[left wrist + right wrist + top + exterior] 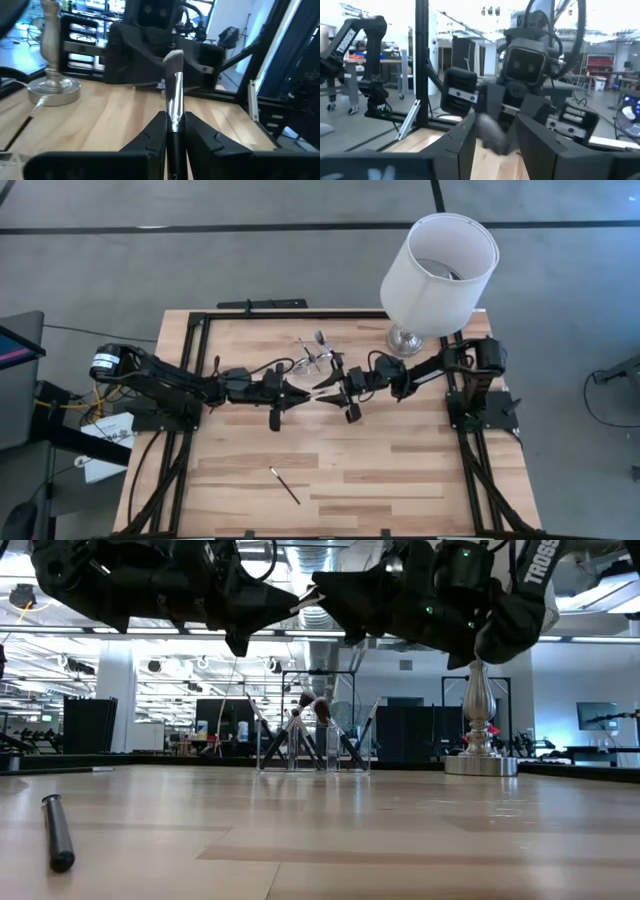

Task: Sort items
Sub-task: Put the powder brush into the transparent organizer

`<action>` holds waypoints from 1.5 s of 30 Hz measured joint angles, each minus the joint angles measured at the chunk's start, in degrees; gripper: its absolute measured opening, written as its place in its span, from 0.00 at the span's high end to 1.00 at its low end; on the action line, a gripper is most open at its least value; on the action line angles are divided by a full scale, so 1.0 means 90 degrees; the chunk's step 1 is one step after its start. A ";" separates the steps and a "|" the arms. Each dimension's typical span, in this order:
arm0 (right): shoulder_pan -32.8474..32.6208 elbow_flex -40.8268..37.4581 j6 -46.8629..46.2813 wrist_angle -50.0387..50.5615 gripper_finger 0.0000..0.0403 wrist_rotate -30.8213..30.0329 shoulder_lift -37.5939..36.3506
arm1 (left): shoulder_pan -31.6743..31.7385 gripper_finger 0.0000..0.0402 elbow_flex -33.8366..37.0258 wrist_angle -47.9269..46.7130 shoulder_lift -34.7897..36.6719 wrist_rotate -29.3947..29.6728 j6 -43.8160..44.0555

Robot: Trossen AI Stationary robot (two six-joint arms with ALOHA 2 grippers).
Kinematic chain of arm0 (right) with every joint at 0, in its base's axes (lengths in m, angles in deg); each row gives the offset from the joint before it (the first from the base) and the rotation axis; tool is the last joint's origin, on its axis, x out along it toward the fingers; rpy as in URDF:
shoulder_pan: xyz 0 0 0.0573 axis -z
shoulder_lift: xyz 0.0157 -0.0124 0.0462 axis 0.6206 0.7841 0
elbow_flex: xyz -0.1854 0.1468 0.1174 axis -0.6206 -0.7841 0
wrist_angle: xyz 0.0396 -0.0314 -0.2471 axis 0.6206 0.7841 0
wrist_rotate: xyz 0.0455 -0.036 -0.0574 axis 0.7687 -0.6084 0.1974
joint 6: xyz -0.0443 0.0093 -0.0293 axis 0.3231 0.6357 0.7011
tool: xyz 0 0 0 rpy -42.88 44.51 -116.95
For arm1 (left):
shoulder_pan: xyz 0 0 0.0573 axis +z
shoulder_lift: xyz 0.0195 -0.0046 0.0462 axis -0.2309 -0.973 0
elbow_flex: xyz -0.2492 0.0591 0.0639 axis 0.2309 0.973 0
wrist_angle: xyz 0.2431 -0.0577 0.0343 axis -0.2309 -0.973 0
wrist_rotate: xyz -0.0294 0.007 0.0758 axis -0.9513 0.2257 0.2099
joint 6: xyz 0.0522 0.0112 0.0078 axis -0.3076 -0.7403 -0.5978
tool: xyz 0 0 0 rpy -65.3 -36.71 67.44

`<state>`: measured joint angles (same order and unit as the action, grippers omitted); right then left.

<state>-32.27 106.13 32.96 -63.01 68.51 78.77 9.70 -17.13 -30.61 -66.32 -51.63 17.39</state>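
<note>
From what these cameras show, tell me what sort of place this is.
Most likely a robotics lab or workshop in a large open hall: a wooden table edged with black frame rails, another robot arm at a bench beyond, and exposed ceiling ducts and lights.

Both arms meet above mid-table, left pincer (300, 394) clamped, right pincer (322, 385) parted, tips nearly touching.

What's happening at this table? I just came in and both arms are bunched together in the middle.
The left gripper is shut on a makeup brush, holding it up above mid-table, bristles toward the right gripper, whose fingers are open just in front of it. It looks like a handover. Several brushes already stand in the clear container by the lamp. One brush lies on the table.
</note>
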 joint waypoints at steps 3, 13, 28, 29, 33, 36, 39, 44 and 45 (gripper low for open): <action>0.0005 0.0200 0.0004 0.0322 0.71 0.0158 -0.0024 | -0.0102 0.88 0.0000 0.0020 0.0008 0.0035 0.0013; 0.0024 0.0429 0.0214 0.0752 0.96 0.0706 -0.0032 | -0.0201 0.86 -0.0012 0.0143 0.0017 0.0041 0.0061; 0.0484 0.0420 -0.0085 0.1795 0.96 0.0303 -0.0047 | -0.0133 0.69 -0.0012 -0.0857 0.0045 0.1605 -0.0004; 0.0555 0.0415 -0.0224 0.1865 0.96 0.0098 -0.0088 | -0.0104 0.67 -0.0012 -0.1025 0.0067 0.1823 -0.0004; 0.0731 0.0422 -0.0378 0.2663 0.94 -0.1573 -0.0500 | -0.0059 0.62 -0.0010 -0.1266 0.0068 0.2270 0.0010; 0.0718 0.0422 -0.0029 0.3580 0.96 -0.2832 -0.0912 | -0.0094 0.61 -0.0010 -0.1278 0.0071 0.2187 0.0008; 0.0572 0.0427 0.0172 0.4146 0.96 -0.3937 -0.1267 | -0.0087 0.62 -0.0010 -0.1266 0.0104 0.2257 0.0011; 0.0484 0.0427 0.0183 0.4189 0.94 -0.4356 -0.1355 | -0.0092 0.63 -0.0010 -0.1289 0.0104 0.2230 0.0011; 0.0492 0.0435 0.0176 0.4152 0.93 -0.4367 -0.1354 | -0.0081 0.63 -0.0010 -0.1288 0.0104 0.2244 0.0011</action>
<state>-27.85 110.05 34.55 -25.64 29.21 66.59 8.97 -17.22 -42.20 -65.38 -31.43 17.48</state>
